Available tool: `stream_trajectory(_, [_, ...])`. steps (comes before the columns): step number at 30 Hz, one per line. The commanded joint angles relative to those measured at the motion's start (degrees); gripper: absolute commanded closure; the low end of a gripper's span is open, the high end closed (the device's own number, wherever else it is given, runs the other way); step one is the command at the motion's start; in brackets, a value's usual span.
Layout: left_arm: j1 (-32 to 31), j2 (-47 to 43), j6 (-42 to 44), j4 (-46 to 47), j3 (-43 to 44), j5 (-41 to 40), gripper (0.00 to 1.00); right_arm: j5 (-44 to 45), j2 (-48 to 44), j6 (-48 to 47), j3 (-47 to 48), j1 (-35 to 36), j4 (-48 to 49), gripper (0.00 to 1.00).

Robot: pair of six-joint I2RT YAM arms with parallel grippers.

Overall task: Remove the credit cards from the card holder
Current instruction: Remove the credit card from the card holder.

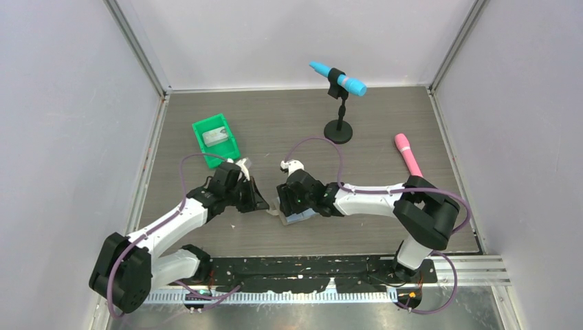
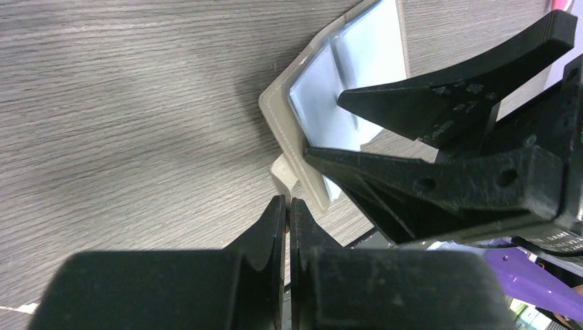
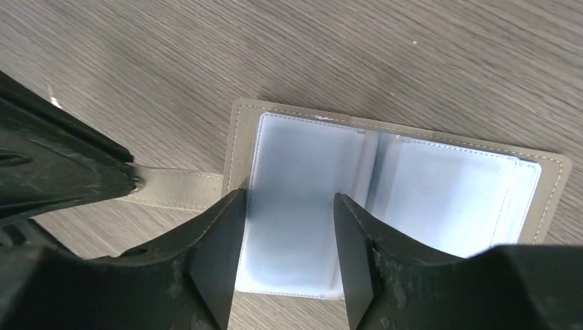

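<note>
My left gripper [image 1: 261,203] and right gripper [image 1: 285,206] sit nose to nose in the top view. Just past them, at 5 o'clock, the card holder [image 1: 300,218] lies open on the table [image 1: 385,206], near its 6 o'clock edge. Out at 10 o'clock a green bin [image 1: 206,127] holds a flat grey piece [image 1: 215,136]. It may be a card already out, but I can't tell.

From the left wrist, my fingers are pressed together with the holder's grey tab [image 2: 283,172] right at their tips, at 12 o'clock.

From the right wrist, that tab runs off to 9 o'clock into the left tips, so I judge it pinched. The right jaws stand apart, straddling the pale blue pocket [image 3: 289,165] nearest the tab and gripping nothing. I see no card edge poking out, so I judge the pulling is yet to begin
</note>
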Motion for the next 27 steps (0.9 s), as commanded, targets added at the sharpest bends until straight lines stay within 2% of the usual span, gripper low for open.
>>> stream_trajectory(1, [-0.18,-1.46,0.41,0.33,-0.17,-0.48,1.0,6.34,-1.46,-1.77,1.9,0.51,-2.98,0.46])
stream_trajectory(5, [-0.18,-1.22,0.64,-0.13,-0.09,-0.8,1.0,4.97,-2.58,-1.47,1.08,0.51,-1.85,0.51])
stream_trajectory(8, [-0.18,-1.15,0.75,-0.26,-0.24,-0.88,1.0,3.34,-3.82,-0.63,0.85,0.51,-2.01,0.48])
stream_trajectory(13, [-0.18,-1.77,0.97,-0.59,-0.46,-1.18,1.0,4.37,-5.82,-0.84,0.61,0.51,-2.65,0.48])
stream_trajectory(27, [-0.18,-1.76,1.25,-0.89,-0.41,-1.25,1.0,2.04,-4.77,-0.2,-0.33,0.51,-2.51,0.4])
